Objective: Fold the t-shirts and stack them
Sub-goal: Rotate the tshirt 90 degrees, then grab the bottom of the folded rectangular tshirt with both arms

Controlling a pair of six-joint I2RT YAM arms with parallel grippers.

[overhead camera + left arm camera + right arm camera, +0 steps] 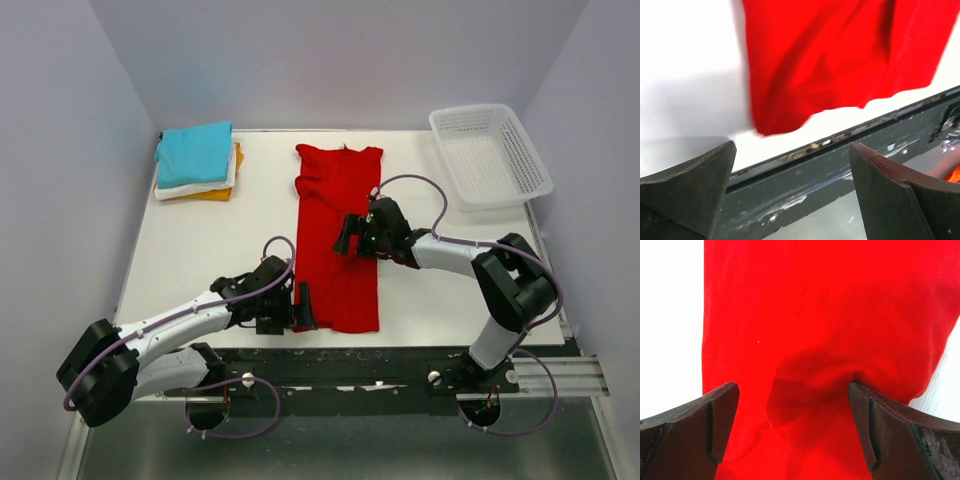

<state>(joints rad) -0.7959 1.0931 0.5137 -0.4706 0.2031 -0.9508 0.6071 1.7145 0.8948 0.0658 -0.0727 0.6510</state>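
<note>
Down the middle of the white bench (200,250) lies the bright red t-shirt (335,190), spread flat as a long narrow strip with its collar toward the far edge and its hem close to the near edge. At the far left corner sits a stack of folded t-shirts, well apart from the red one: a turquoise t-shirt (195,152) on top, a white t-shirt (196,189) under it and an orange-yellow t-shirt (216,195) at the bottom. A white plastic lattice basket (490,160) stands at the far right corner, partly overhanging the bench. The left hand (303,306) is low at the near edge, just beside the shirt's near left corner. In the left wrist view its two dark fingers (695,175) stand wide apart with no cloth between them; the hem corner lies just ahead of them on the white surface, and the dark metal rail (840,165) of the bench front runs across below it. The right hand (348,236) reaches in from the right and is over the middle of the red shirt. In the right wrist view its fingers (715,415) are also spread apart, with red cloth filling the space beyond them. A rumpled pucker of fabric rises against the inner face of the finger on the right of that view, but nothing is pinched.
</note>
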